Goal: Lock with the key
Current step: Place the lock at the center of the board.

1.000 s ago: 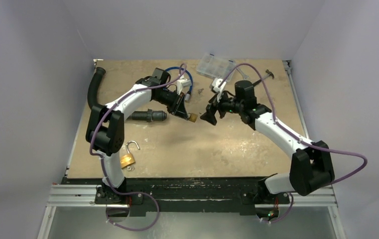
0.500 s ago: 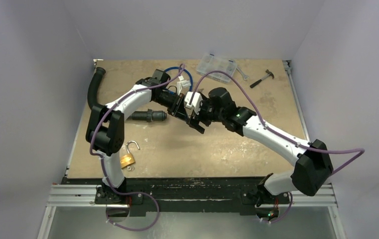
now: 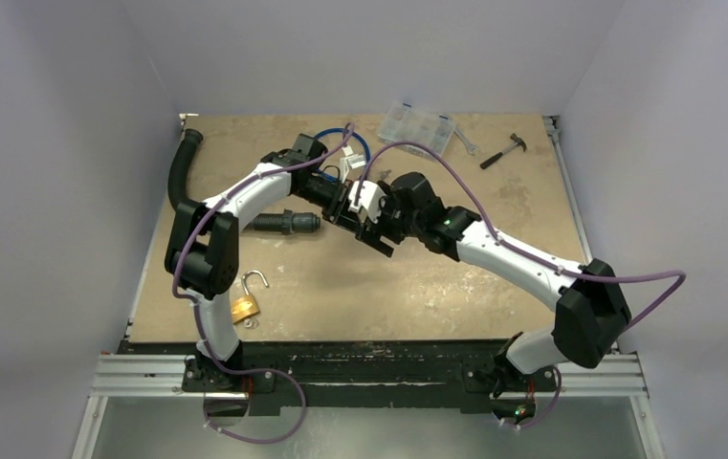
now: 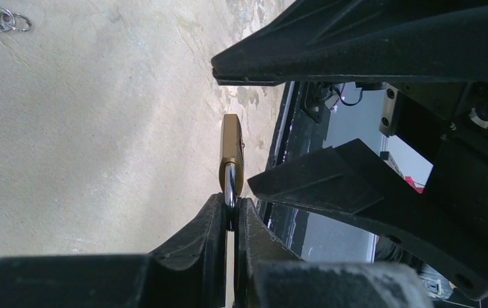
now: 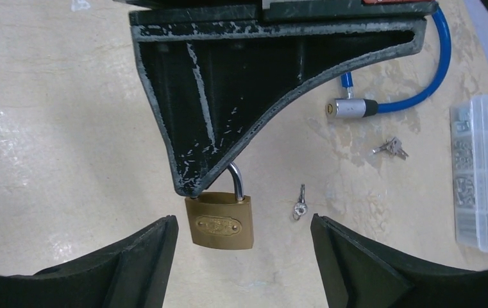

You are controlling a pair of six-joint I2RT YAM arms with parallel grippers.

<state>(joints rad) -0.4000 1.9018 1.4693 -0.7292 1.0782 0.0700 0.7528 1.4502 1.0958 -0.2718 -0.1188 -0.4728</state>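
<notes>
Left wrist: padlock (image 4: 231, 149) in left claw (image 4: 230, 209)

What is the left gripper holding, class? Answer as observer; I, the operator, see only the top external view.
Observer: The left gripper is shut on the shackle of a brass padlock.
Operator: And the right gripper?
Observer: The right gripper is open, straddling the padlock body without touching.
Operator: Any key nearby?
Observer: A small key lies on the table, right of the padlock in the right wrist view.
</notes>
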